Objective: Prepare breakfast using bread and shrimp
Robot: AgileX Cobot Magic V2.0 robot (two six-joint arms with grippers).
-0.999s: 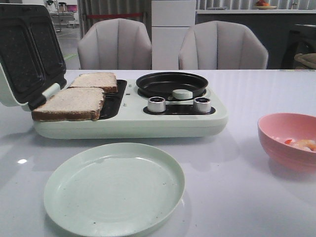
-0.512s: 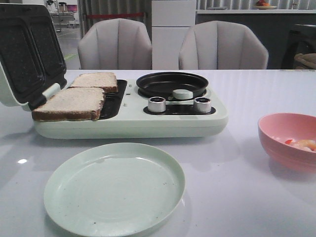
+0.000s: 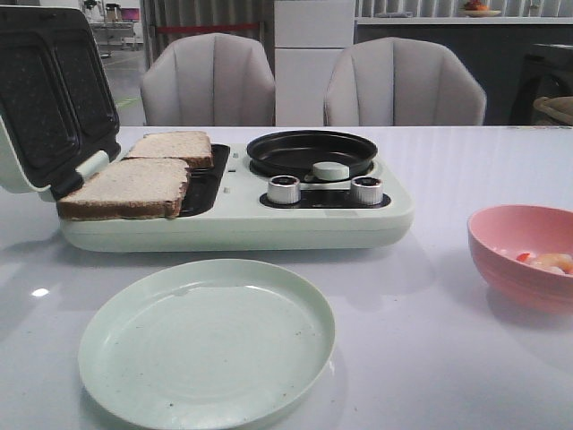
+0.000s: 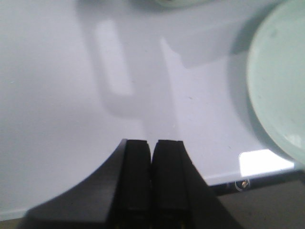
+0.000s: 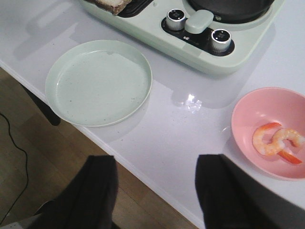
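Two slices of bread (image 3: 127, 187) (image 3: 173, 147) lie on the open sandwich press of the pale green breakfast maker (image 3: 233, 228). A corner of one bread slice (image 5: 112, 5) shows in the right wrist view. Two curled shrimp (image 5: 275, 141) rest in the pink bowl (image 3: 501, 244), also visible as shrimp (image 3: 546, 262) in the front view. My left gripper (image 4: 152, 145) is shut and empty above the table's near edge, left of the plate. My right gripper (image 5: 156, 164) is open and empty, hovering over the table's front edge between plate and bowl.
An empty pale green plate (image 3: 208, 340) sits in front of the maker. A black frying pan (image 3: 312, 150) and two knobs (image 3: 285, 189) (image 3: 366, 189) are on its right half. Its dark lid (image 3: 45, 90) stands open at the left. Two chairs stand behind the table.
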